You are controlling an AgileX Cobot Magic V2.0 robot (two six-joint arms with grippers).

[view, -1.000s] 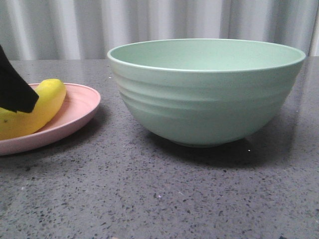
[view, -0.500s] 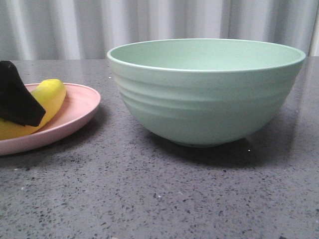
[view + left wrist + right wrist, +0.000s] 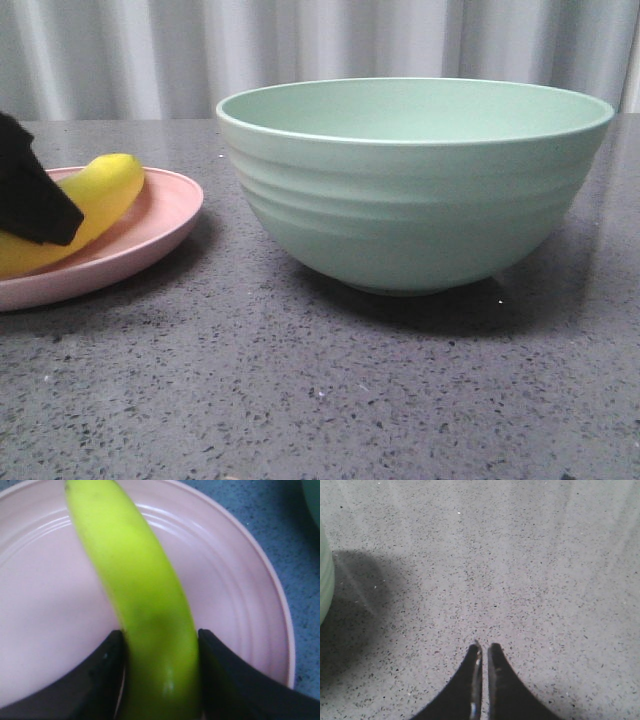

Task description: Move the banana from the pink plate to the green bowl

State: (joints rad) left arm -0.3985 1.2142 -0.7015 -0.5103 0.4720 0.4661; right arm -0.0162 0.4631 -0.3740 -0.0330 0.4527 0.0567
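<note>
1. Left of the green bowl, at the frame's edge in the front view, the pink plate sits on the grey speckled table, apart from the bowl with a strip of bare table between them.
2. On that plate lies the banana, its rounded yellow end pointing toward the bowl; the front view does not show whether it rests on the plate or is raised off it.
3. Seen from the left wrist, the left gripper pinches the banana, one black finger pressed against each side of the fruit, with the pink plate spread beneath.
4. From the front, that gripper appears as a black wedge covering the banana's near portion, left of the bowl.
5. Across from the bowl's outer wall, which shows as a ridged green sliver at the edge of the right wrist view, the right gripper hangs over bare table, its two black fingers pressed together with only a hairline between them and nothing held.
6. A dark shadow lies on the table just beside the bowl.
</note>
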